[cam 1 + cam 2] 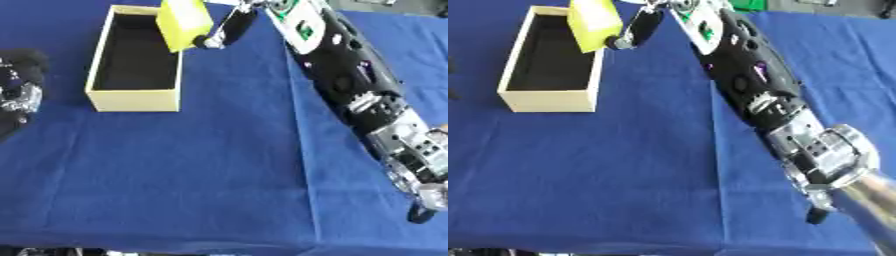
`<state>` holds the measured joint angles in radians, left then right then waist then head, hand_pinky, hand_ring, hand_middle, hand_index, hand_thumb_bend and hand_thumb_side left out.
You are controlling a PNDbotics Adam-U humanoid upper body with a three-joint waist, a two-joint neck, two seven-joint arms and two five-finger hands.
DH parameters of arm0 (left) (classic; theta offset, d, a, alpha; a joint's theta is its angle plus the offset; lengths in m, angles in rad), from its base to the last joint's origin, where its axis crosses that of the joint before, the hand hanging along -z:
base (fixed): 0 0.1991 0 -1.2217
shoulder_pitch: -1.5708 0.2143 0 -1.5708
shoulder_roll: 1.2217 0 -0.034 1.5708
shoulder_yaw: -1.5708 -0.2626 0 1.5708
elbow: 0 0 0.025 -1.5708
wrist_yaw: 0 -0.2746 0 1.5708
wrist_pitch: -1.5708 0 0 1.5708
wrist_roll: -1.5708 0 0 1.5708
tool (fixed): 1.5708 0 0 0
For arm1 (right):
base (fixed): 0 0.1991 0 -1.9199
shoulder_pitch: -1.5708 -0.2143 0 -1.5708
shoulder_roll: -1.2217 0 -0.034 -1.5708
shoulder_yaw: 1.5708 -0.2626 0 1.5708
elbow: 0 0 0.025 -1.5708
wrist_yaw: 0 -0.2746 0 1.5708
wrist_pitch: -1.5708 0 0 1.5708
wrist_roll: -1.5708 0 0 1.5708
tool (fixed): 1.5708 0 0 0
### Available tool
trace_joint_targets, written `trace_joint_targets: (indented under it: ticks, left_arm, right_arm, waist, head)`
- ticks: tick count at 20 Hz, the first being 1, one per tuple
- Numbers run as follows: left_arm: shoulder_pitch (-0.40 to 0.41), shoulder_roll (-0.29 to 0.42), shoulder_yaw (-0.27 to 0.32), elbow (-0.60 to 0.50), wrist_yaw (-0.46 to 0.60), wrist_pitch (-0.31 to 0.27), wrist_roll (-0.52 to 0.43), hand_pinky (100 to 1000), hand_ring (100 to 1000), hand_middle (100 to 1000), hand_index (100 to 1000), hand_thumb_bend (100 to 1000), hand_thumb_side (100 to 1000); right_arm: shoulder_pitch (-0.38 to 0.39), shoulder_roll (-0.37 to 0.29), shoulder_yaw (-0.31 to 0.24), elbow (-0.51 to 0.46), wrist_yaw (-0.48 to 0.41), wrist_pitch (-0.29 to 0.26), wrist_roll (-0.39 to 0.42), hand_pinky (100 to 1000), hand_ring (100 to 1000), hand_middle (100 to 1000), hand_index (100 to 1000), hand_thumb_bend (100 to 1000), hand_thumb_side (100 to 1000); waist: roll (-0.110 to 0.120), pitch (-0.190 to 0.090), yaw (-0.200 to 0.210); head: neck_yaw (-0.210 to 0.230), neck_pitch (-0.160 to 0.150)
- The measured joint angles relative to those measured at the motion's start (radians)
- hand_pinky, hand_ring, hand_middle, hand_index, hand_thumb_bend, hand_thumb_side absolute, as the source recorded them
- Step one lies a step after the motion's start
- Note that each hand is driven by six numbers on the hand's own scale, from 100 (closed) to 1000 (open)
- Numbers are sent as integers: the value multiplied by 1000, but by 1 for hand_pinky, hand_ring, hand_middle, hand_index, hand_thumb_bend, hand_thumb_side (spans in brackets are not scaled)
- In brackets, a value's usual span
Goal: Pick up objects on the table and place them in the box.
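Now yellow block [183, 22] in right hand [229, 27], over box [133, 99] rim.

Right hand [229, 27]: palm and most fingers are running past the top edge; only dark fingers beside the yellow block are showing.
Yellow block [184, 22]: its top is being cut off by the upper edge; contact side toward the fingers is blurring, grip unclear.
Box [136, 100]: the block is covering its far right corner; the dark interior is showing no detail.
Left hand [19, 90]: it is being cropped by the left edge in the left eye view; finger pose unreadable.
Right arm [754, 90]: the lower part is smearing into blur at the bottom right corner.
Tablecloth [175, 175]: front edge is dropping out of sight along the bottom.
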<state>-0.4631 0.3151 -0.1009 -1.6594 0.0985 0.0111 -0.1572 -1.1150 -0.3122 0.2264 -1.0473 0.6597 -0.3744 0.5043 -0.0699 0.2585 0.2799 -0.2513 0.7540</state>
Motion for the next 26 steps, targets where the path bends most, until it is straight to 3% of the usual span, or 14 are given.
trace_joint_targets:
  ticks: [8, 12, 16, 18, 21, 26]
  left_arm:
    - [-3, 0, 0, 0, 5, 1, -3, 569, 751, 644, 747, 100, 247]
    - [-2, 0, 0, 0, 6, 3, -5, 518, 699, 591, 739, 100, 247]
    - [5, 0, 1, 0, 5, 6, -9, 516, 682, 576, 738, 100, 247]
    - [8, 0, 1, 0, 5, 6, -12, 526, 684, 578, 740, 100, 247]
    - [9, 0, 1, 0, 5, 5, -19, 546, 706, 597, 750, 100, 247]
    - [7, 0, 0, 0, 5, 3, -27, 535, 710, 603, 760, 100, 247]
  right_arm:
    - [-2, 27, 15, 1, 20, -28, -37, 776, 802, 668, 744, 100, 100]
    - [0, 35, 27, -1, 47, -49, -53, 781, 813, 698, 776, 100, 100]
    - [7, 44, 39, -4, 72, -74, -53, 801, 849, 793, 859, 114, 100]
    - [7, 44, 43, -10, 84, -90, -48, 854, 905, 908, 939, 306, 185]
    - [9, 44, 46, -15, 108, -106, -41, 883, 938, 959, 972, 483, 309]
    - [12, 44, 45, -16, 131, -108, -42, 880, 938, 973, 983, 510, 328]
  waist:
    - [-5, 1, 24]
    - [-5, 5, 44]
    - [-3, 6, 65]
    - [-2, 6, 69]
    - [-2, 6, 69]
    - [-2, 6, 65]
  head:
    - [-20, -1]
    - [-32, -9]
    - [-46, -11]
    - [-50, -14]
    - [-52, -14]
    - [-52, -17]
